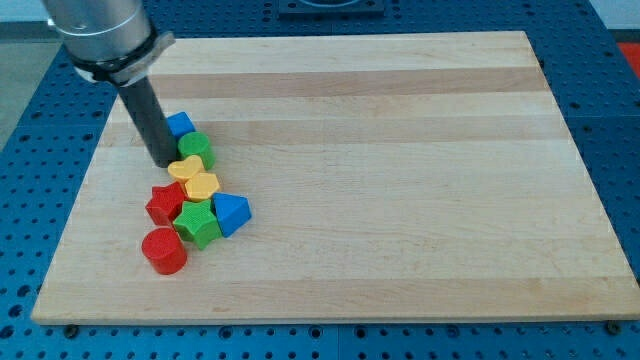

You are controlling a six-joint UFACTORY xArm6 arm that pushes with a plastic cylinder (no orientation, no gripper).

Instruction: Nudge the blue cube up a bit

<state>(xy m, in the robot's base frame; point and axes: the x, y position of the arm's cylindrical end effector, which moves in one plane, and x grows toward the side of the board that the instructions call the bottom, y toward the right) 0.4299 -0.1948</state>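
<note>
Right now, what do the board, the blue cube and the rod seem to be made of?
Board: pale wood, matte; long grain strips show. Blue cube: probably moulded plastic, one even bright colour, slight sheen. Rod: dark, smooth, perhaps metal or plastic; my tip rests at the cube's lower left.

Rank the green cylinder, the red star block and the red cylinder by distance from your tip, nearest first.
From my tip:
1. Green cylinder, just to the view's right.
2. Red star block, below.
3. Red cylinder, lowest, near the wooden board's bottom edge.
</note>
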